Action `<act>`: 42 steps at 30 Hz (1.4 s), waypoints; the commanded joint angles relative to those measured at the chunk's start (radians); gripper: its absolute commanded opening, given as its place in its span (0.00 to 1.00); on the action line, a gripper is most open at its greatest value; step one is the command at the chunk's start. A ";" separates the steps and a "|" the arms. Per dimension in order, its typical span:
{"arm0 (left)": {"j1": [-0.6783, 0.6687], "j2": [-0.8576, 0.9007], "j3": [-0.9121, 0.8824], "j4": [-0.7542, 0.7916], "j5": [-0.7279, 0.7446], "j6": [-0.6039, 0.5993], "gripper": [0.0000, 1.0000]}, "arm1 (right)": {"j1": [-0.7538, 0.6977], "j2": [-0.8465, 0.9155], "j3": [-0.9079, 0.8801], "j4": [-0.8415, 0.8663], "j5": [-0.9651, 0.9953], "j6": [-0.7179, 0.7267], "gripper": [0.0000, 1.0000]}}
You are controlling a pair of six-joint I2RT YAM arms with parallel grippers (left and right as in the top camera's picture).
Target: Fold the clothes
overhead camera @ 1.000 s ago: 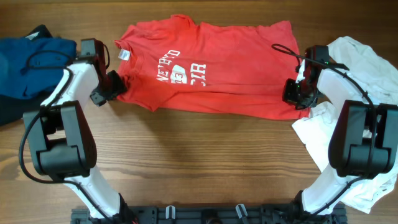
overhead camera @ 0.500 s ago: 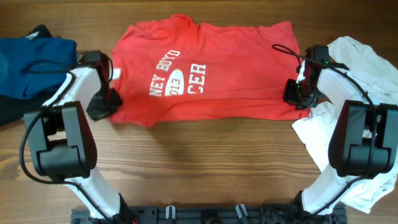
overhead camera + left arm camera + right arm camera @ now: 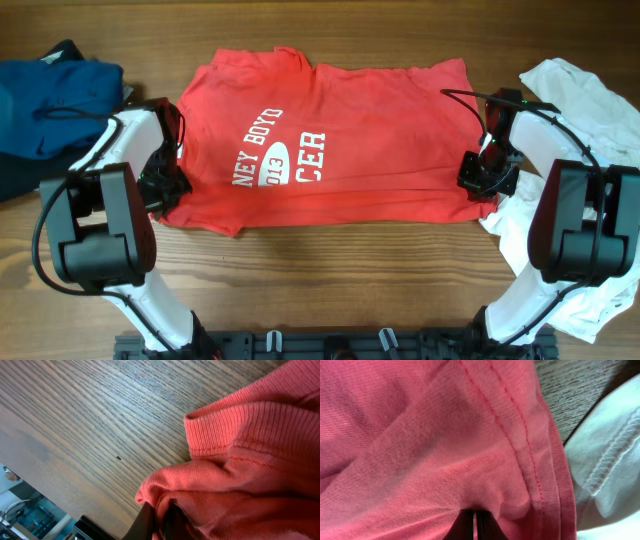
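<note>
One red T-shirt (image 3: 370, 120), blue pile (image 3: 55, 95), white pile (image 3: 590, 100)

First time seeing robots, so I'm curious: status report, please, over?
Left pincer shut on red T-shirt, left edge. Right pincer shut on its right hem. White clothes crowding that hem.

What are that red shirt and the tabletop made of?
The red short-sleeved T-shirt looks like soft knitted cotton, matte: fine ribbing shows along its edge, and it bunches easily. The brown table looks like wood or wood-grain laminate, smooth, with dark grain lines; which one I cannot tell.
</note>
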 commanded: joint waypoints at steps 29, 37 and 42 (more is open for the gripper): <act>-0.634 -0.114 -0.110 0.263 0.192 0.386 0.32 | -0.019 0.037 -0.029 0.107 0.042 0.015 0.06; -0.634 -0.115 -0.182 0.371 0.113 0.383 0.26 | -0.019 0.037 -0.029 0.103 0.042 0.014 0.06; -0.630 -0.115 -0.182 0.386 0.084 0.382 0.16 | -0.019 0.037 -0.029 0.093 0.042 -0.005 0.06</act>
